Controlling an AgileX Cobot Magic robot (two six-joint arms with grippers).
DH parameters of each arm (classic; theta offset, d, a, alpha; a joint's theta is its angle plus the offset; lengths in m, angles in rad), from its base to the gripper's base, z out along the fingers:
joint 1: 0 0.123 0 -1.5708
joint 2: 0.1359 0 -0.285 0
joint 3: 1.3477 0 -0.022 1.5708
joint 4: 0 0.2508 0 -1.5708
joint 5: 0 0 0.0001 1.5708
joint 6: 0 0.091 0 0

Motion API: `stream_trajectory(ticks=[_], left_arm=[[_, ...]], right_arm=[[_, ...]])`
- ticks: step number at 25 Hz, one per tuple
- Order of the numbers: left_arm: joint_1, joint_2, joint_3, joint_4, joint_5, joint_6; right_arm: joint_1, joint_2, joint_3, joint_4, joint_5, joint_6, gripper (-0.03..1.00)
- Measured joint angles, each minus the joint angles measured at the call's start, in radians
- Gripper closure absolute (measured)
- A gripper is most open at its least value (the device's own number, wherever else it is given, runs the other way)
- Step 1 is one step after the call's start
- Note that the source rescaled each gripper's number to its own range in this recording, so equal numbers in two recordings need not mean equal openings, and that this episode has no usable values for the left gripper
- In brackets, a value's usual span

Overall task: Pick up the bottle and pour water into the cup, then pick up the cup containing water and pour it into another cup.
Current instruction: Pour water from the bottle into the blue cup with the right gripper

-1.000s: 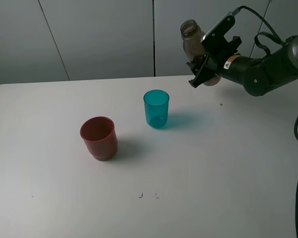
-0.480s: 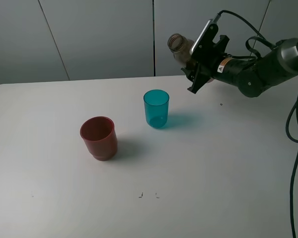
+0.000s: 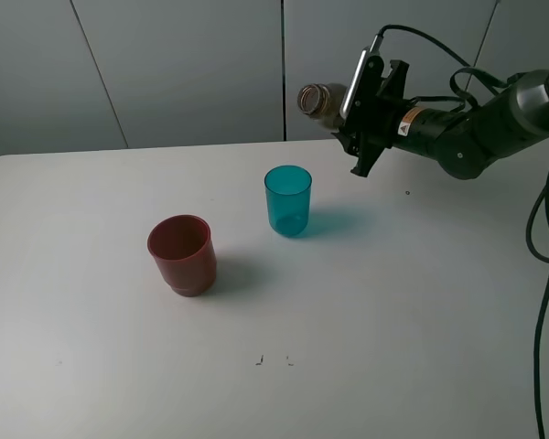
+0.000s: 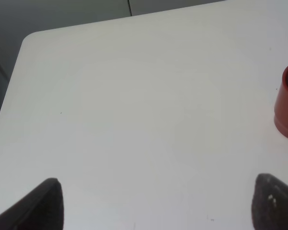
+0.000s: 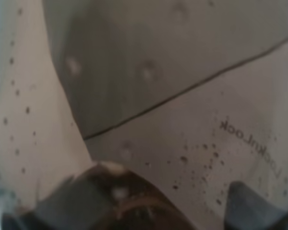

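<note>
Largely hidden behind the right gripper [image 3: 366, 114], which is clamped on it, the bottle [image 3: 318, 99] shows only its neck and mouth, upper centre-right. Its long axis is near horizontal, mouth pointing frame-left, above and slightly right of the cup [image 3: 287, 199]. Lower left stands another cup [image 3: 181, 254]. In the wrist view the left gripper [image 4: 158, 211] is spread, holding nothing.

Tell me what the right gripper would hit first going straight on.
Beyond the smoky grey-brown translucent plastic bottle in its jaws, the right gripper seems to meet nothing: it points leftward, above the translucent teal plastic tumbler, though depth is unclear.
</note>
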Motion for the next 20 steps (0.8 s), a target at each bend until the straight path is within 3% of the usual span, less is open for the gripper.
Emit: stream_trajectory(ticks=[7, 20], left_arm=[[0.0, 0.0, 0.0, 0.0, 0.0, 0.0], [0.0, 0.0, 0.0, 0.0, 0.0, 0.0]], right_arm=[[0.017, 0.0, 0.0, -0.016, 0.0, -0.118, 0.96], [0.047, 0.0, 0.0, -0.018, 0.002, -0.197, 0.96]])
